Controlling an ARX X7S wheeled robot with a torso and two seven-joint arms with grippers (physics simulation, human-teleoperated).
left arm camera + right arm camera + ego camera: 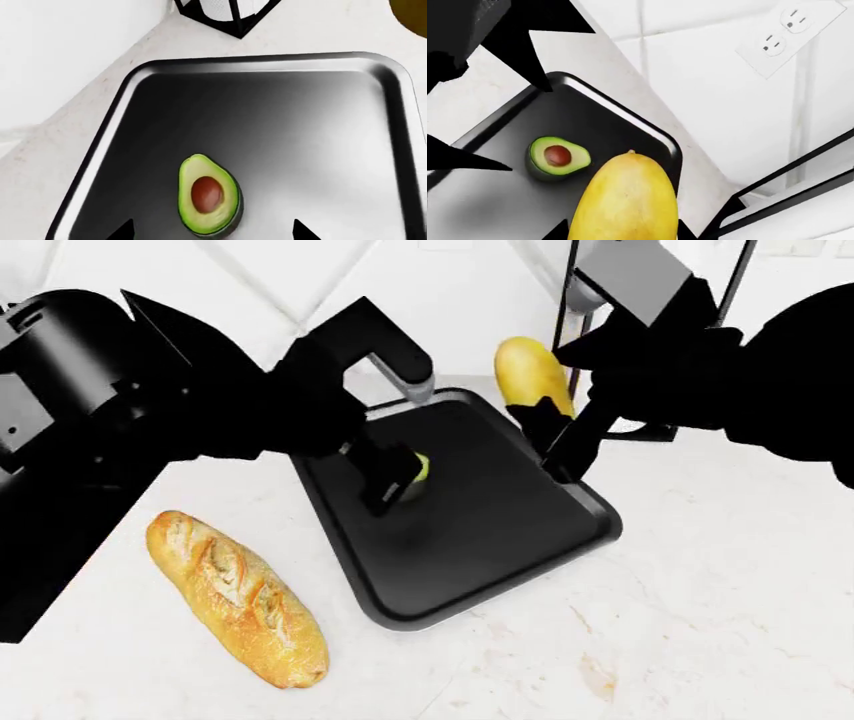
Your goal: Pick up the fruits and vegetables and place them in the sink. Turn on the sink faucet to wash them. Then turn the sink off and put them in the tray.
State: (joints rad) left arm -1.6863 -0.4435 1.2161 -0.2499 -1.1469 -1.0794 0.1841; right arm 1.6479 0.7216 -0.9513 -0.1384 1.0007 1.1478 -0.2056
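Note:
The halved avocado (208, 195) lies cut face up on the flat black tray (287, 100). My left gripper (212, 236) hangs just above it, open, with a fingertip on each side and apart from it. In the head view the left gripper (396, 478) covers most of the avocado (420, 468). My right gripper (620, 232) is shut on the yellow oblong fruit (624, 200) and holds it in the air over the tray's far corner (531, 372). The avocado also shows in the right wrist view (558, 157). The sink and the faucet are out of view.
A long golden baguette (238, 595) lies on the white counter to the left of the tray (467, 540). A black wire rack (787, 192) stands by the tiled wall behind the tray. A wall outlet (790, 30) is above it.

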